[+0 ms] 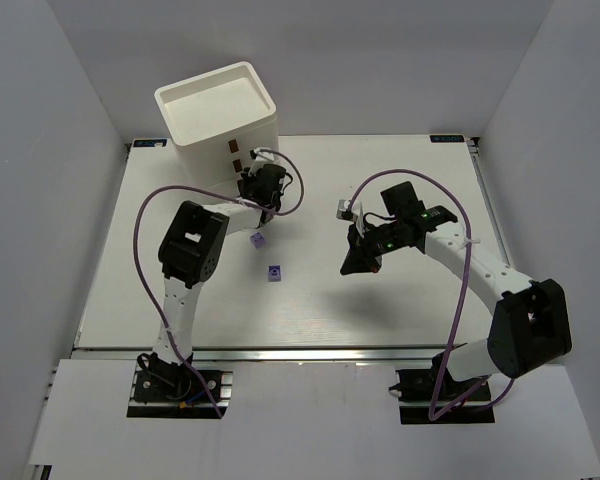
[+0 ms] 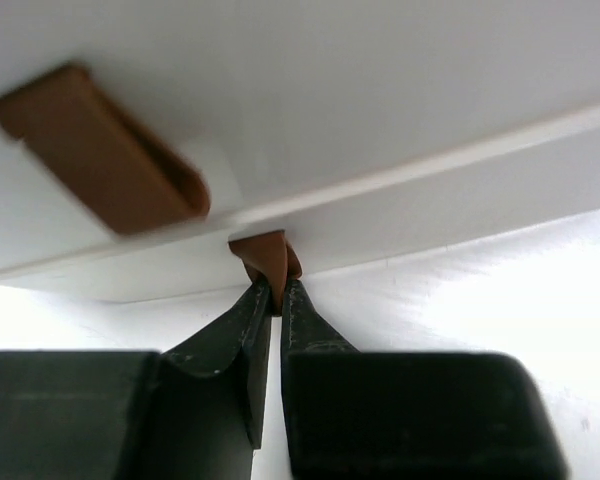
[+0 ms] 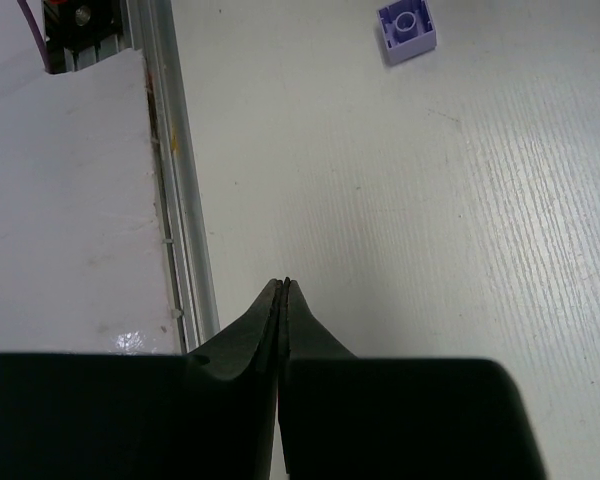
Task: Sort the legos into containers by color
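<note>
The white stacked drawer unit point(image 1: 215, 115) stands at the back left, and its drawers look pushed in. My left gripper point(image 1: 248, 186) is at its front, shut on the small brown handle point(image 2: 270, 258) of a lower drawer. Another brown handle point(image 2: 100, 150) is above it. Two light purple legos lie on the table, one point(image 1: 258, 240) near the left arm and one point(image 1: 273, 272) further forward. The right wrist view shows one purple lego point(image 3: 407, 28). My right gripper point(image 1: 360, 262) point(image 3: 283, 287) is shut and empty above the table's middle. No green legos are in view.
The metal rail point(image 3: 180, 200) at the table's near edge runs along the left of the right wrist view. A purple cable point(image 1: 145, 215) loops beside the left arm. The unit's tray top point(image 1: 215, 95) holds nothing that shows.
</note>
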Tool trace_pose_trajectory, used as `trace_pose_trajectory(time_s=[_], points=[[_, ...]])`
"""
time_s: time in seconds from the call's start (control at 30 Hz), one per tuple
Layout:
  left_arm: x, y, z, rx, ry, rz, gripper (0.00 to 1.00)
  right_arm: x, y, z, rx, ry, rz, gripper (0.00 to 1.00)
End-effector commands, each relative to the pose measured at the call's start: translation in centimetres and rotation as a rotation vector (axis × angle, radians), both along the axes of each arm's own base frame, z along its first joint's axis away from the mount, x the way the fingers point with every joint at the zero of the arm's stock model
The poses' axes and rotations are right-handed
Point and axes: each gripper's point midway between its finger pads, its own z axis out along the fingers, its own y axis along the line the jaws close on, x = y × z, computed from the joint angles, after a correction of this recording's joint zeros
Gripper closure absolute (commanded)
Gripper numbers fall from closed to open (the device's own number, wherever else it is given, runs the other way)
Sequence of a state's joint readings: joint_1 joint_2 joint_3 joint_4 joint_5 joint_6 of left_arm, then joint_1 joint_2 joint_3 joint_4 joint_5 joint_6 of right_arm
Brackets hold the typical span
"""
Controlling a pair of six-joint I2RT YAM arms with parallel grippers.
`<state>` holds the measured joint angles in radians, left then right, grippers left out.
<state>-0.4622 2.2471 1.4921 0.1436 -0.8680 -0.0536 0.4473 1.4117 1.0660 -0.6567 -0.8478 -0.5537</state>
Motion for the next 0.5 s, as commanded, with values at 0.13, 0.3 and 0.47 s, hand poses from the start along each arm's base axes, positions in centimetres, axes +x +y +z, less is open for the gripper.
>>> trace_pose_trajectory(time_s=[0.13,0.3,0.47], points=[[-3.0,-2.2,2.0,-0.058,0.011,-0.07,1.0,0.4,0.5,1.1,0.022,-0.02,0.012,1.0],[-5.1,-3.2,1.4,-0.073,0.04,-0.095,1.0,0.6,0.4,1.0,0.017,-0.018,0.005,1.0],[-7.0,-4.4,0.8,-0.084,0.066,-0.114,1.0,0.6,0.4,1.0,0.015,-0.019,0.002,1.0]])
